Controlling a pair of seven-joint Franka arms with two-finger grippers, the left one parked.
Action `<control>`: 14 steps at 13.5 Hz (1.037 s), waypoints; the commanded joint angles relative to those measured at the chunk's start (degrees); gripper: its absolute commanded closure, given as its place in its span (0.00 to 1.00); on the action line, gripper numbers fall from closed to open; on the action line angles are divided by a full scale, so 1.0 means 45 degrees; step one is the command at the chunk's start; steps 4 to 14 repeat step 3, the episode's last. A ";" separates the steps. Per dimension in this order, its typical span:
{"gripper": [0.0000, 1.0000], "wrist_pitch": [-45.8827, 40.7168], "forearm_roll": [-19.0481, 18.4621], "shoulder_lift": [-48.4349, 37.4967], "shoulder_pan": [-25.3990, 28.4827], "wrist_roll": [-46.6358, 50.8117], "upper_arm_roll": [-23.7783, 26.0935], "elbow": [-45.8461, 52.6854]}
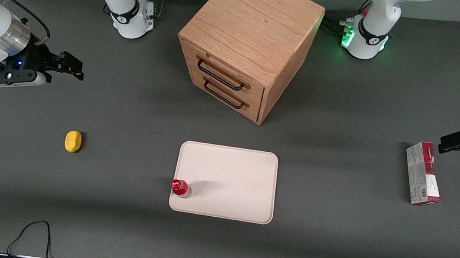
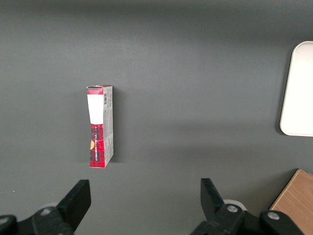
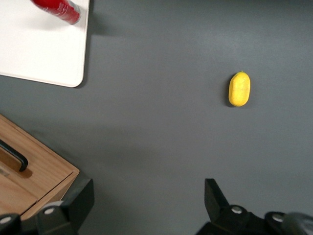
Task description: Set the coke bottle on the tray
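Note:
The coke bottle (image 1: 181, 188), small and red with a red cap, stands upright on the cream-white tray (image 1: 233, 177), at the tray's corner nearest the front camera on the working arm's side. The right wrist view catches the coke bottle (image 3: 57, 10) at the edge of the tray (image 3: 39, 54). My gripper (image 1: 73, 66) hangs open and empty high above the table toward the working arm's end, well away from the tray; its fingers (image 3: 78, 198) are spread wide over bare mat.
A yellow object (image 1: 73, 141) lies on the mat on the working arm's side of the tray. A wooden drawer cabinet (image 1: 246, 44) with two black handles stands farther from the front camera than the tray. A red-and-grey carton (image 1: 423, 173) lies toward the parked arm's end.

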 commanded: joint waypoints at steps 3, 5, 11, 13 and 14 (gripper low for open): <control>0.00 -0.1109 -0.0076 0.0010 0.1549 -0.0596 -0.2039 0.0854; 0.00 -0.1109 -0.0076 0.0010 0.1549 -0.0596 -0.2039 0.0854; 0.00 -0.1109 -0.0076 0.0010 0.1549 -0.0596 -0.2039 0.0854; 0.00 -0.1109 -0.0076 0.0010 0.1549 -0.0596 -0.2039 0.0854; 0.00 -0.1109 -0.0076 0.0010 0.1549 -0.0596 -0.2039 0.0854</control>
